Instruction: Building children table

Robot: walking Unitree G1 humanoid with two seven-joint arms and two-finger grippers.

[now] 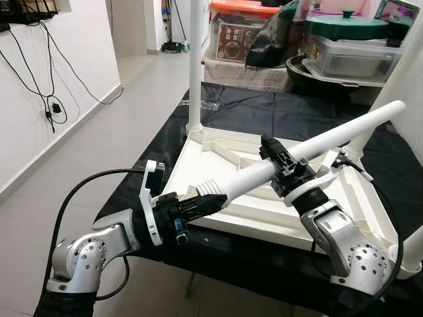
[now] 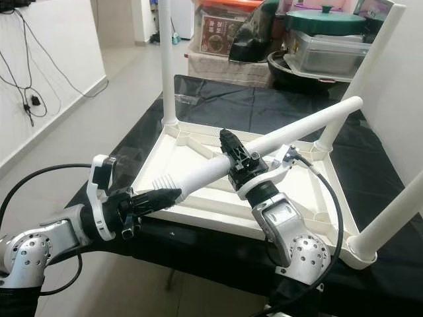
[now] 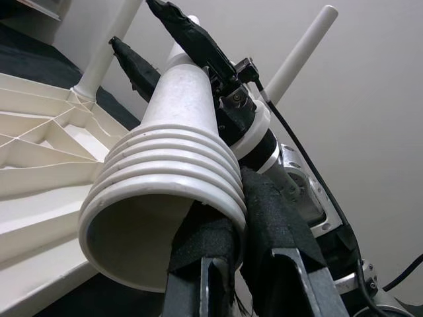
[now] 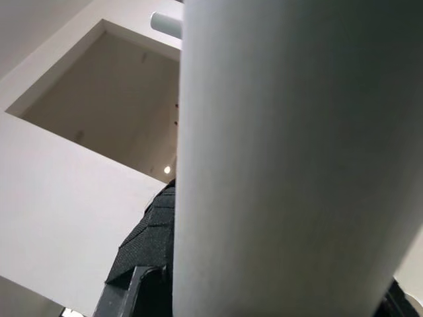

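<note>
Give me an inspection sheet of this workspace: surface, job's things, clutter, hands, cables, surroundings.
Surface: black cloth covers the work table.
Job's things: white tabletop lies upside down, ribs up; three legs already stand in its corners, such as the far-left leg; a loose leg is held tilted above it, ribbed threaded end toward the robot.
Clutter: some clear plastic wrap on the cloth near the far-left leg.
Hands: left hand grips the threaded end; right hand is clamped around mid-shaft.
Cables: black cable loops off the left arm; wall cords hang at left.
Surroundings: tiled floor, storage boxes and a green lid behind.
</note>
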